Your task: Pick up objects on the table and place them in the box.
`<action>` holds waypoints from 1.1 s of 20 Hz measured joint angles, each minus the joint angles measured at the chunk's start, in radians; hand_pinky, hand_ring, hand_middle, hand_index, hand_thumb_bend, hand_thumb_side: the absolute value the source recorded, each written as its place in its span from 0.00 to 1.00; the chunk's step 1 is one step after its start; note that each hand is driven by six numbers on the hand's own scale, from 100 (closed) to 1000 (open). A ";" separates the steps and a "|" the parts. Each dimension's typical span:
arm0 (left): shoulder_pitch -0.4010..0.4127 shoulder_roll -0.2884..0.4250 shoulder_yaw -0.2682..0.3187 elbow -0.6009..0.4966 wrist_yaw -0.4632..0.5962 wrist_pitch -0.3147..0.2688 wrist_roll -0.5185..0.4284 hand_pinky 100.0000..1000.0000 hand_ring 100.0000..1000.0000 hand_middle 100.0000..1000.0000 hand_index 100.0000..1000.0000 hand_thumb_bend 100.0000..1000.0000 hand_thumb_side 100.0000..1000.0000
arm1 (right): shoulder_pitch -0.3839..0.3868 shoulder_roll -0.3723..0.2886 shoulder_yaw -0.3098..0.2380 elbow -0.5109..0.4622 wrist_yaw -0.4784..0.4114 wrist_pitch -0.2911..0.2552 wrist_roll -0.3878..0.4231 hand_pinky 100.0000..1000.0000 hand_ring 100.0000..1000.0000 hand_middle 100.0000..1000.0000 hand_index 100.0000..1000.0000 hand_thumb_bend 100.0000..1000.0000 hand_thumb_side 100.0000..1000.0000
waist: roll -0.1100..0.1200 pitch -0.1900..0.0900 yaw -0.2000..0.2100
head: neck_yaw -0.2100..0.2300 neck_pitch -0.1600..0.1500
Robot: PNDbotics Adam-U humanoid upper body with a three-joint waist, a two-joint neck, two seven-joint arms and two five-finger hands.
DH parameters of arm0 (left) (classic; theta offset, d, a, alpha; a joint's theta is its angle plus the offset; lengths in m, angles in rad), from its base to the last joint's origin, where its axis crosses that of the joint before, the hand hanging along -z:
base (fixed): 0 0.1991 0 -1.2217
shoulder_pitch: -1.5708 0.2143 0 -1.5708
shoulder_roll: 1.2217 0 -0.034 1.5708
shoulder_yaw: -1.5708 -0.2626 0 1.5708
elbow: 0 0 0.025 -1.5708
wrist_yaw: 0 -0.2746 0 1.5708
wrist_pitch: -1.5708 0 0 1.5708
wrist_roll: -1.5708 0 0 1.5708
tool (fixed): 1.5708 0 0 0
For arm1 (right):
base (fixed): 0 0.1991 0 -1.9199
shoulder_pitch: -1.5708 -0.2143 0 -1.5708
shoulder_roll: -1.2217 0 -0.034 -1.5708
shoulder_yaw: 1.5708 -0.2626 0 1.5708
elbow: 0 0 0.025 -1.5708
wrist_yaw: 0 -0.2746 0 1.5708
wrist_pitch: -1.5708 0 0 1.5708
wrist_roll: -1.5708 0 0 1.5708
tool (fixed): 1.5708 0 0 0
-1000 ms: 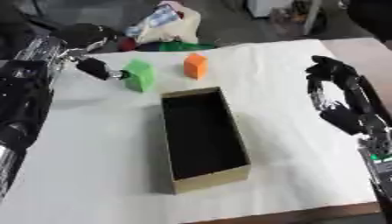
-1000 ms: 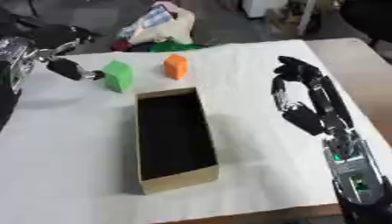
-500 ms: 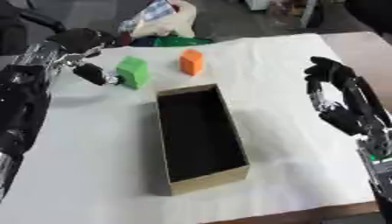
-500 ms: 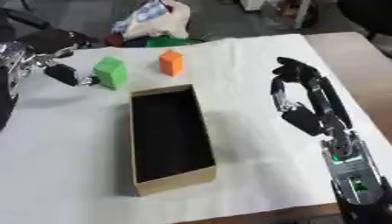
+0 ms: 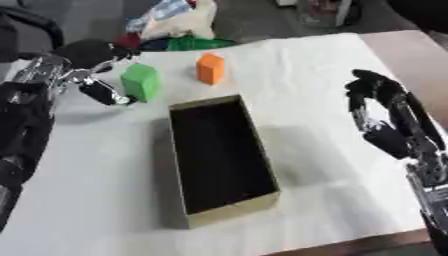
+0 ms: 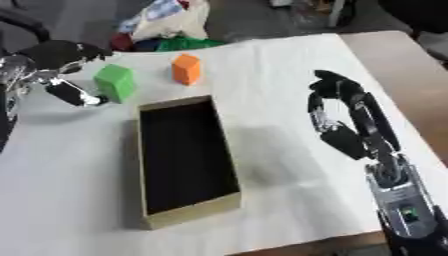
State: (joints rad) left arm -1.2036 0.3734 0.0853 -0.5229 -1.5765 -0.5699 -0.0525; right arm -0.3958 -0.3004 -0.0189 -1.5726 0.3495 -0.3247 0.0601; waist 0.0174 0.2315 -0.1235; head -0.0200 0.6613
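A green block (image 5: 140, 82) stands on the white table, left of an orange block (image 5: 210, 68). My left hand (image 5: 85, 66) is right beside the green block on its left, fingers spread, one fingertip at the block's lower left; I cannot tell whether it touches. A long tan box (image 5: 219, 155) with a dark inside lies open in the middle of the table, with nothing visible in it. My right hand (image 6: 346, 120) hovers at the right of the box, fingers loosely curved, holding nothing.
A heap of cloth and bags (image 5: 175, 25) lies beyond the table's far edge (image 5: 262, 42). A brown surface (image 6: 411, 65) shows past the white cover on the right. The near table edge (image 5: 350, 245) runs along the bottom.
The whole picture has shifted between frames, so the head moved. My left hand stays beside the green block, fingers still spread. The right hand holds its place.
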 measured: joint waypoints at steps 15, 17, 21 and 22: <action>0.008 0.012 0.005 -0.015 -0.013 -0.026 0.094 0.81 0.82 0.81 1.00 0.20 0.17 | -0.015 -0.009 -0.006 0.000 -0.020 -0.001 -0.004 0.74 0.67 0.65 0.89 0.00 0.63 | -0.001 0.049 -0.011 | -0.015 -0.039; 0.008 0.015 0.005 -0.015 -0.016 -0.030 0.093 0.79 0.78 0.77 1.00 0.15 0.11 | -0.018 -0.012 -0.006 0.000 -0.022 -0.002 -0.004 0.74 0.67 0.65 0.88 0.00 0.63 | -0.001 0.051 -0.012 | -0.017 -0.039; 0.008 0.015 0.005 -0.015 -0.017 -0.037 0.091 0.71 0.67 0.64 0.91 0.05 0.00 | -0.018 -0.013 -0.006 0.001 -0.025 -0.002 -0.004 0.74 0.67 0.65 0.88 0.00 0.63 | -0.001 0.051 -0.012 | -0.018 -0.040; 0.008 0.015 0.005 -0.015 -0.017 -0.039 0.092 0.69 0.63 0.59 0.88 0.03 0.00 | -0.018 -0.013 -0.006 0.001 -0.025 -0.002 -0.004 0.74 0.67 0.65 0.88 0.00 0.63 | -0.001 0.051 -0.012 | -0.018 -0.040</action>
State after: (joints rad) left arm -1.1956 0.3883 0.0908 -0.5380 -1.5938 -0.6089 0.0394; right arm -0.4135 -0.3137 -0.0247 -1.5719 0.3241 -0.3263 0.0564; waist 0.0165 0.2830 -0.1356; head -0.0380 0.6212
